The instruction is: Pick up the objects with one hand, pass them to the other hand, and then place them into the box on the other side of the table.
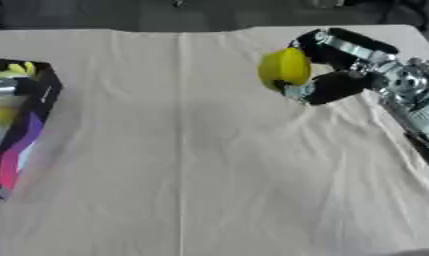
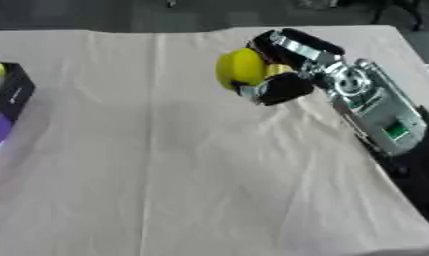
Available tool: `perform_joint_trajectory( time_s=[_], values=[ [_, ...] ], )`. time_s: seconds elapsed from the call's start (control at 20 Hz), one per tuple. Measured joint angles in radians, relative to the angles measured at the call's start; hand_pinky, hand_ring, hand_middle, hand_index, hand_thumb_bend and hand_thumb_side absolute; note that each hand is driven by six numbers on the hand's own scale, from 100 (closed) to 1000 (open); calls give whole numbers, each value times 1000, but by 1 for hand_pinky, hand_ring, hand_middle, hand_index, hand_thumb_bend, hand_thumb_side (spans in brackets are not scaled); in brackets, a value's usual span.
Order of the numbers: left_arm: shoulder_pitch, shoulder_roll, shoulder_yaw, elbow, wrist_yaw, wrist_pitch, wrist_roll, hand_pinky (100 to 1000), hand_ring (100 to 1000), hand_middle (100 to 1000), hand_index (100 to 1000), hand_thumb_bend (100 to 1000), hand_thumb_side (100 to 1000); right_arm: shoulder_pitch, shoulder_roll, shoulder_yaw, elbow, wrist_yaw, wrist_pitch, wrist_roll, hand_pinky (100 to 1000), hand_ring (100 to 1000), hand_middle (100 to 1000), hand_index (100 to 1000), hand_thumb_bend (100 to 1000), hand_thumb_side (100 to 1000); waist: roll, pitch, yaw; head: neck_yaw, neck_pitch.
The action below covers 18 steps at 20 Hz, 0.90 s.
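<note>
Beige tablecloth [image 1: 191, 165] with creases, covering the table, dark floor [image 1: 95, 14] beyond

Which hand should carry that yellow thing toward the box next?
Probably the right hand first: it already grips the yellow object. The box sits far left, so it must move left for a handover; only a left-hand fingertip is visible.

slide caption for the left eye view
Right hand holds a yellow object above the cloth-covered table; box at left.

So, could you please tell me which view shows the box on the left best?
The left eye view: the box shows its dark wall, colourful side and yellow contents. The right eye view catches only a cropped corner at the left edge.
</note>
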State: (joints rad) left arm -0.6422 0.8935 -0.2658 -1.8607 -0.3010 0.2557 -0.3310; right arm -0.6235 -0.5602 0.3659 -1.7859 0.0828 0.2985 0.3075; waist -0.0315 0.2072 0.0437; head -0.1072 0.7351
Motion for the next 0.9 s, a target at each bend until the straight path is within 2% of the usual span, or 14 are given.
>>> perform_joint_trajectory(
  time_s=[0.4,0.9],
  values=[
    [-89,-75,-127,-24,-31,17,-113,768,752,741,792,806,413,-33,141,75,65,89,-29,-45,771,604,470,573,100,100,6,-1,13,2,0],
    [-171,-170,-237,64,-173,-3,-207,768,769,764,822,839,378,-73,255,150,116,141,-30,-148,780,609,475,578,100,100,6,-1,23,6,1]
  ],
)
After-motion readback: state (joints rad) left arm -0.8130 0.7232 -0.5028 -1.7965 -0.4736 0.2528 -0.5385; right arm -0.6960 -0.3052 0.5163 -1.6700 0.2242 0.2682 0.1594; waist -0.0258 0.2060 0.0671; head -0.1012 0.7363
